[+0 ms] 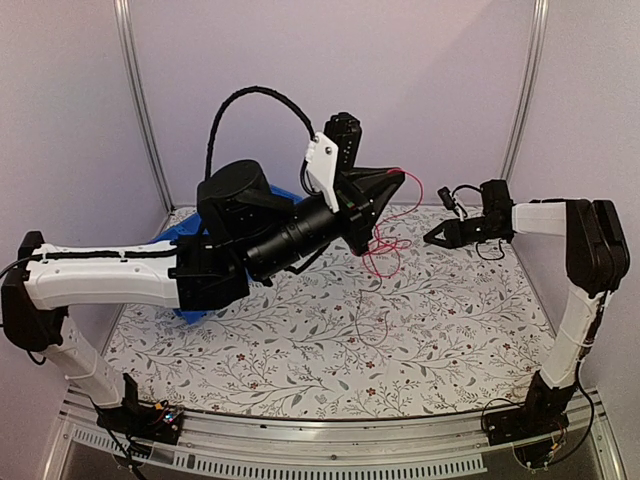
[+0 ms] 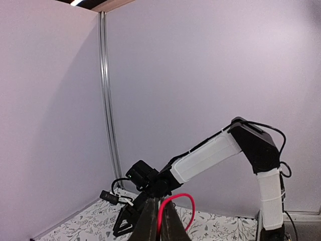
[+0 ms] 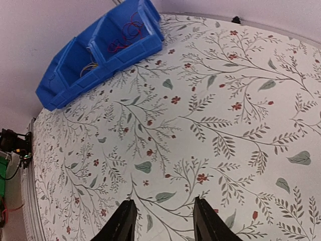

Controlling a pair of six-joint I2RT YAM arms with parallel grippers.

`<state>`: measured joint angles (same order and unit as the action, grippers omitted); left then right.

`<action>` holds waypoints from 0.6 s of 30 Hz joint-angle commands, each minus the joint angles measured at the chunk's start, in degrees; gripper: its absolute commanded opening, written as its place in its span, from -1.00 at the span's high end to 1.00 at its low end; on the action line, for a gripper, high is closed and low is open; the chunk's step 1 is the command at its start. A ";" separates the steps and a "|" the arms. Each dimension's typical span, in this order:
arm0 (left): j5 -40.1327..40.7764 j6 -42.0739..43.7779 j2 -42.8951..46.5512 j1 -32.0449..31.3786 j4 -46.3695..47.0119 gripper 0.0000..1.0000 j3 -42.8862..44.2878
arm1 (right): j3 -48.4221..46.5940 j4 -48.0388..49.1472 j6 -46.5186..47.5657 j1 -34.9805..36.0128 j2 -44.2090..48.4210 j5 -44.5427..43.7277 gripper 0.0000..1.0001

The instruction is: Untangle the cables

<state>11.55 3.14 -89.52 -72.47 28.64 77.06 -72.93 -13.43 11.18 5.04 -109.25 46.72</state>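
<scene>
Sitting at upper left, the blue bin [image 3: 75, 88] holds more cables [image 3: 125, 35]. In the centre, the left end effector [image 1: 399, 176] is raised and pinched tight on the red cable [image 2: 178, 195], which dangles to the bench [image 1: 300, 350]. At far right, the right end effector [image 1: 432, 237] hovers with its fingers apart.

Table: here's the table [image 1: 300, 350], a flat top in a pale floral print, grey-green leaves and small red blossoms all over.
Far-left corner: blue bin [image 3: 115, 65] sitting right on the print, set at an angle, split into compartments.
Back middle: red cable [image 1: 383, 243] dropping from above; its lowest loops seem to reach the surface, contact unclear.
Near edge: metal rail [image 1: 330, 425] along the front, left arm base [image 1: 140, 410] and right arm base [image 1: 525, 420] fixed there.
</scene>
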 commanded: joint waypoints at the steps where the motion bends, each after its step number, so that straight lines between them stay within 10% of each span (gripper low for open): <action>1: 1.05 0.74 -2.25 0.50 -1.50 1.00 -1.10 | -3.34 -10.01 8.55 1.17 5.98 19.74 0.06; 18: -1.11 -12.18 -13.36 8.98 6.82 1.00 -9.08 | 7.16 -22.80 35.36 6.54 21.02 7.53 -0.01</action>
<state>11.31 -3.44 -98.76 -67.22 30.28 71.72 -69.04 -34.79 39.53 10.52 -89.60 60.90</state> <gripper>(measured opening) 0.000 0.508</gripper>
